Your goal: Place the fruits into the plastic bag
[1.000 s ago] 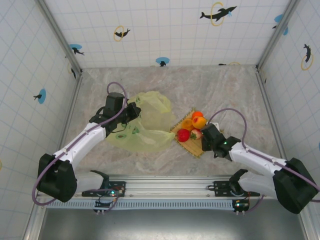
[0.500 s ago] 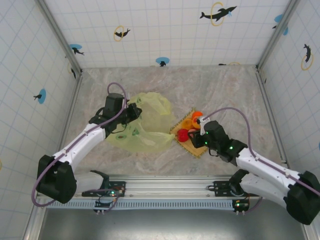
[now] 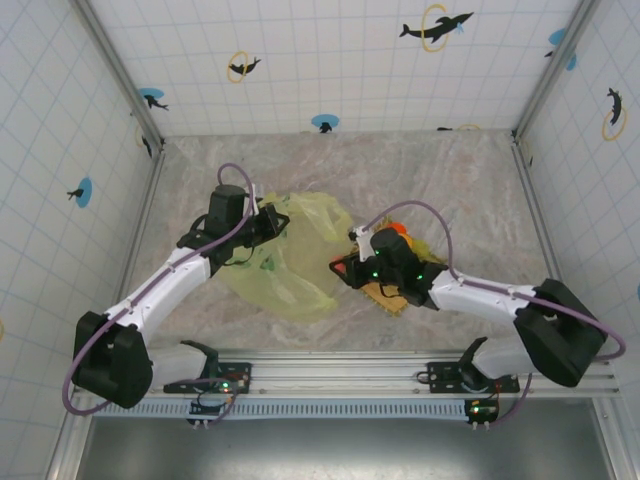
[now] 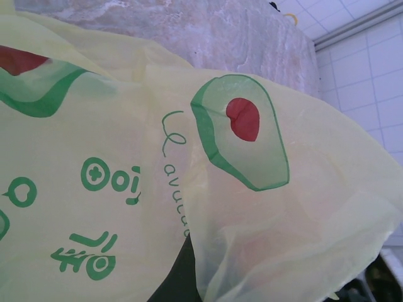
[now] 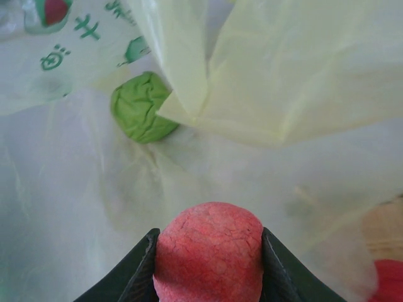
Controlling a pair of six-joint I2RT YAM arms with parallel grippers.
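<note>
The marbled table (image 3: 430,170) is bearing everything; the plastic bag (image 3: 290,275) is sprawling left of its centre, the biggest thing on it, its yellow-green film bunching up at the far edge; the left gripper (image 3: 263,222) is pinching that far edge, its jaws fully closed on the film, and in the left wrist view the printed plastic is draping right across the lens; the woven mat (image 3: 388,294) is lying just right of the bag, partly under the right arm; the right gripper (image 3: 352,268) is reaching over the bag's right edge, its jaws standing partly apart and clamping a red fruit (image 5: 208,251) between them; an orange fruit (image 3: 398,230) is sitting at the mat's far corner; a green fruit (image 5: 143,107) is resting among the bag's folds, a flap of plastic overlapping its right side; a second red fruit (image 5: 387,280) is peeking in at the lower right corner of the right wrist view.
</note>
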